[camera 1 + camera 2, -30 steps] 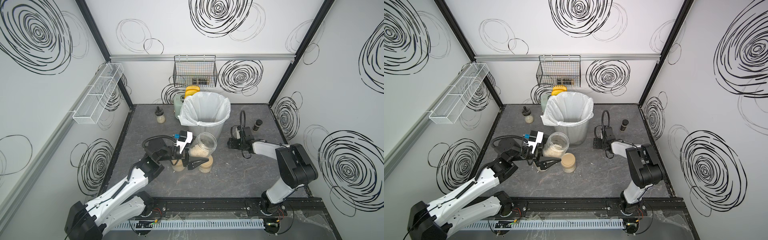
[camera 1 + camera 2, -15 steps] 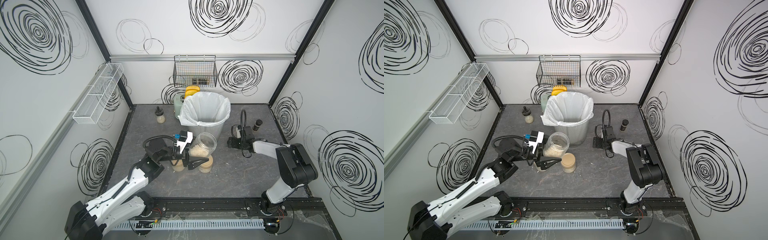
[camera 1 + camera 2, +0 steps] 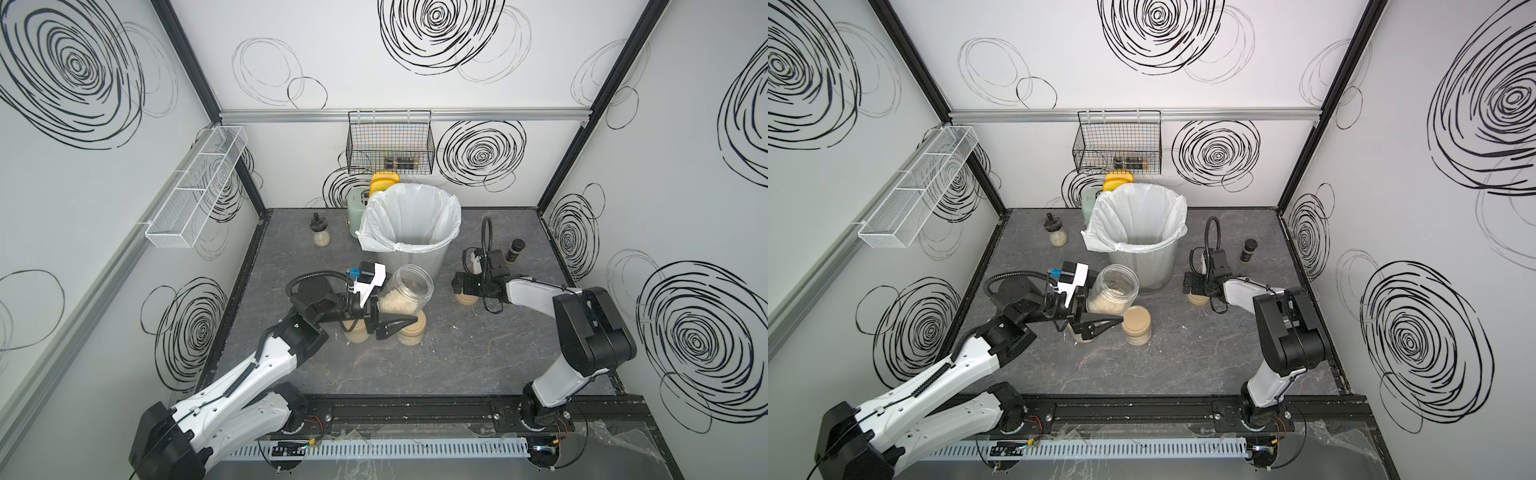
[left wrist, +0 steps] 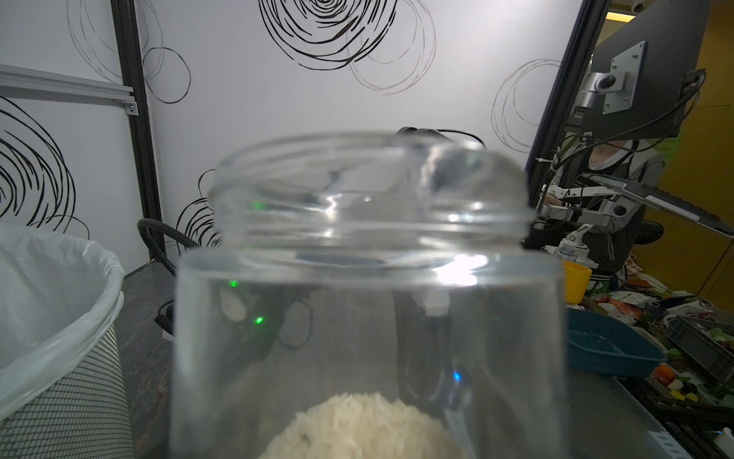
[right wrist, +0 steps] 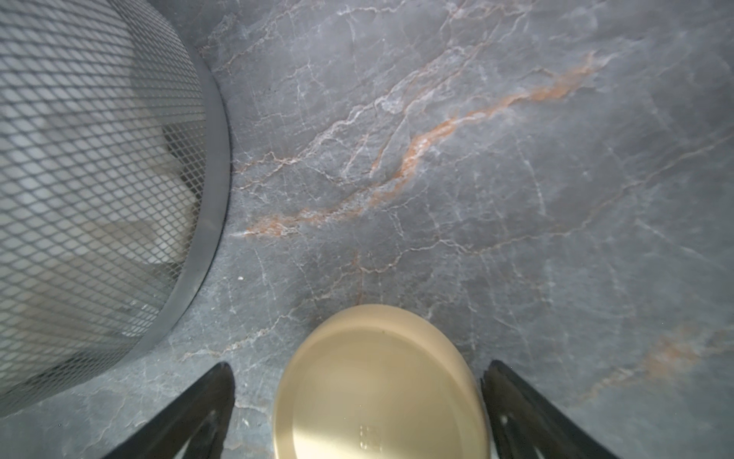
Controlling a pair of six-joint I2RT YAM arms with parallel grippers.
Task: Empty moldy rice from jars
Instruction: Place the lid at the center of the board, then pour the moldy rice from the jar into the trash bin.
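**Left gripper** [image 3: 392,309]: the jaws are closed on the lower body of the open jar [image 3: 405,291], near frame centre in both top views. The jar has no lid, is tilted, and is held higher than the two lidded jars below it. The mesh bin [image 3: 419,266] with its white liner stands just behind it. The moldy rice [image 3: 395,301] lies as a pale heap in the low end of the jar. The left wrist view shows this heap [image 4: 357,425] through the clear wall, with the bare mouth rim above it.

Of the lidded jars, one [image 3: 357,332] is partly hidden under the gripper. The other [image 3: 411,330] stands just beside the lower fingertip.

**Left arm:** it runs from the lower left corner of the frame up toward centre. The elbow is bent and the wrist is roughly level.

**Right gripper** [image 5: 359,367]: the jaws are spread wide and grip nothing. The fingers [image 5: 190,409] straddle a tan lid [image 5: 381,389] that lies flat on the table [image 5: 476,159], with a clear gap on the left side only. In a top view the lid [image 3: 464,300] sits right of centre, near the bin's base.

**Right arm:** it rises from the lower right of the frame and bends sharply at the elbow. The forearm reaches left and the gripper points down at the lid.
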